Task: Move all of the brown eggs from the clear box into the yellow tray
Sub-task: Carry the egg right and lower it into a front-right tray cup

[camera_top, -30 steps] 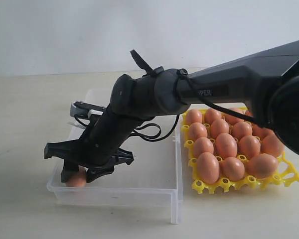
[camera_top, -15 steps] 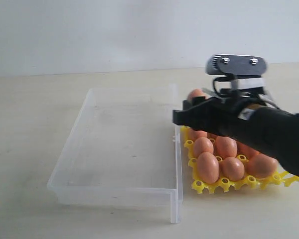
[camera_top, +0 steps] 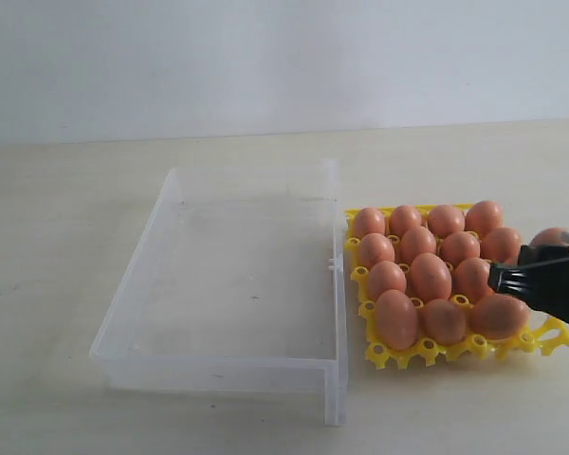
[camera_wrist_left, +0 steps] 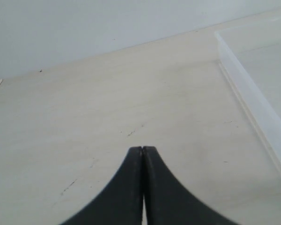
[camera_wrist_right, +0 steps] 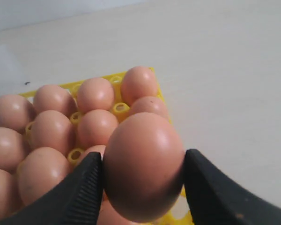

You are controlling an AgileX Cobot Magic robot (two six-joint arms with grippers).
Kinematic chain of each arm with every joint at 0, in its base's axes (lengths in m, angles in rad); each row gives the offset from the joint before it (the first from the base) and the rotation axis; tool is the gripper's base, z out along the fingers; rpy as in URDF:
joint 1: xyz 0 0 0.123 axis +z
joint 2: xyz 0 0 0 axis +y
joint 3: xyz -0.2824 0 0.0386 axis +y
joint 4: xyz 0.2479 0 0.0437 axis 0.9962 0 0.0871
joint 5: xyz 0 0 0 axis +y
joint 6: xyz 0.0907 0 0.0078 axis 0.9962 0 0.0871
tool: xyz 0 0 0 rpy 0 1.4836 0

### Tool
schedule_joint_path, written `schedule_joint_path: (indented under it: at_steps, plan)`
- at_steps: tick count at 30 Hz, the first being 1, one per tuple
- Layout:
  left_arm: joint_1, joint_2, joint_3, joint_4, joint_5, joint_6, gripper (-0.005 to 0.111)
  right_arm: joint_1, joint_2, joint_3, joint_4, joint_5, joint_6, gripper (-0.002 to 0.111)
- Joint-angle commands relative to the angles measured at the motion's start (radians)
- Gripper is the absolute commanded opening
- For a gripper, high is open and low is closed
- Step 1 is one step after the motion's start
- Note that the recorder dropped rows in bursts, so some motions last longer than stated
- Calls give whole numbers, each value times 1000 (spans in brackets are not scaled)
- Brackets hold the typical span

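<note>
Brown eggs (camera_top: 430, 277), fifteen by count, stand on end with long axes upright in the one yellow tray (camera_top: 377, 354) at the right of the exterior view, just beside the one clear box (camera_top: 218, 372) at centre-left. Only the right wrist view shows the sixteenth egg (camera_wrist_right: 143, 154) plainly: the right gripper (camera_wrist_right: 144, 183) clamps it across its short axis, its long axis crosswise to the line between the fingers, over the tray's edge. Only the left wrist view shows the left gripper (camera_wrist_left: 143, 152), fingertips pressed together, over bare table (camera_wrist_left: 84, 103) near the box's wall.
</note>
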Motion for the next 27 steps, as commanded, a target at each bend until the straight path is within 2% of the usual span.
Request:
schedule_joint_path:
  at_steps: [1,10,27]
  plan:
    - [-1,-6,-4,-1,-7,2,0,-8,-7,6,115,-43,-165,0]
    - [-1,-6,-4,-1,-7,2,0,-8,10,3,302,-78,-372,0]
    - [-1,-6,-4,-1,-7,2,0,-8,256,-58,234,-150,-339,0]
